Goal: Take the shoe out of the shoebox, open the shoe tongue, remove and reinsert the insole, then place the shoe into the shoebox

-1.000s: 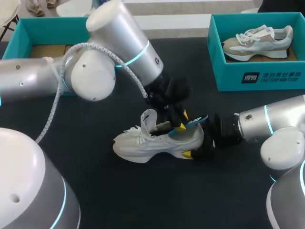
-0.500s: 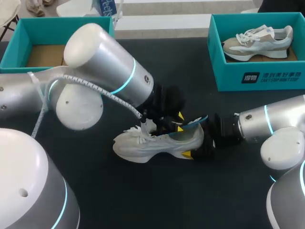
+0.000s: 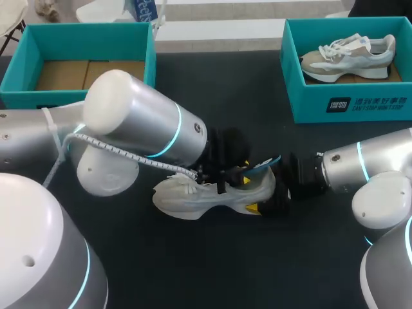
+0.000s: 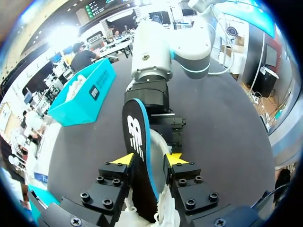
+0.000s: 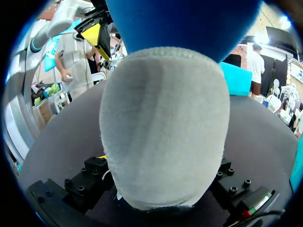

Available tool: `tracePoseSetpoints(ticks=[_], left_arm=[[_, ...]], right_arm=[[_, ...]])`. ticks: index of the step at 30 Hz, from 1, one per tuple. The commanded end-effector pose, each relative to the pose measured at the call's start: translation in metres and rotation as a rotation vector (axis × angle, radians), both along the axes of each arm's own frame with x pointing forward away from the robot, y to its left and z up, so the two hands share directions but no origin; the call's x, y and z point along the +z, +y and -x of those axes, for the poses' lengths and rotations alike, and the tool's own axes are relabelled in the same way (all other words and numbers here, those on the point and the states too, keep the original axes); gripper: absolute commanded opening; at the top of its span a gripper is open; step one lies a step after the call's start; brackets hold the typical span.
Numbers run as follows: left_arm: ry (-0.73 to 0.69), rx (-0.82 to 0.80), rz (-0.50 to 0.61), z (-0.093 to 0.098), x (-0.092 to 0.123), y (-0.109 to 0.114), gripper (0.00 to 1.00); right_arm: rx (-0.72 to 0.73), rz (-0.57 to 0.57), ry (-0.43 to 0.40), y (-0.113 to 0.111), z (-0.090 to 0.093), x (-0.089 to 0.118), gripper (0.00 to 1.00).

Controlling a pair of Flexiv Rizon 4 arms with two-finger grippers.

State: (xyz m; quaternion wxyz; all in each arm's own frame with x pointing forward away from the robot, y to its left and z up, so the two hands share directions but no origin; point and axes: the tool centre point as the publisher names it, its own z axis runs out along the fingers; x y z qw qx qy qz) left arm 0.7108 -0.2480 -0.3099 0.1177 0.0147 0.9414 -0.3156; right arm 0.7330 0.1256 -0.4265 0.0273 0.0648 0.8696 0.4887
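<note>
White lace-up sneaker (image 3: 193, 196) with a thick sole stands on its sole in the middle of the dark desk (image 3: 212, 270), toe toward my left side, outside both boxes.

Reading from left to right:

1. At the far left corner sits an open teal cardboard shoebox (image 3: 149, 61) with a brown cardboard floor.
2. My left arm comes in nearer to me than that box and reaches across the sneaker's laces to the shoe opening.
3. The left end effector (image 4: 149, 159) is set narrow. In the left wrist view its two yellow tips press from both sides on a thin black insole with a blue rim (image 4: 136, 137), which stands on edge between them. In the head view this insole projects up and out at the heel end of the sneaker.
4. The right end effector (image 3: 259, 193) is clamped on the sneaker's heel. In the right wrist view the grey-white heel fills the gap between its black finger blocks, with the blue insole above it.
5. At the far right, a second open teal shoebox (image 3: 347, 106) holds a beige-and-white shoe (image 3: 351, 56) resting on its sole.
</note>
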Motion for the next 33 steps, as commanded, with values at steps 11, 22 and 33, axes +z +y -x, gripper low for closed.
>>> tracePoseSetpoints(ticks=[11, 22, 33], left_arm=[[-0.005, 0.042, 0.027, -0.016, -0.022, -0.013, 0.37], [-0.007, 0.035, 0.011, -0.019, -0.032, -0.019, 0.29], [-0.007, 0.028, 0.013, -0.014, -0.027, -0.013, 0.0]], right_arm=[[-0.001, 0.003, 0.0, 0.007, 0.0, -0.008, 0.0], [-0.001, 0.003, 0.0, 0.007, 0.0, -0.008, 0.0], [-0.001, 0.003, 0.0, 0.007, 0.0, -0.008, 0.0]])
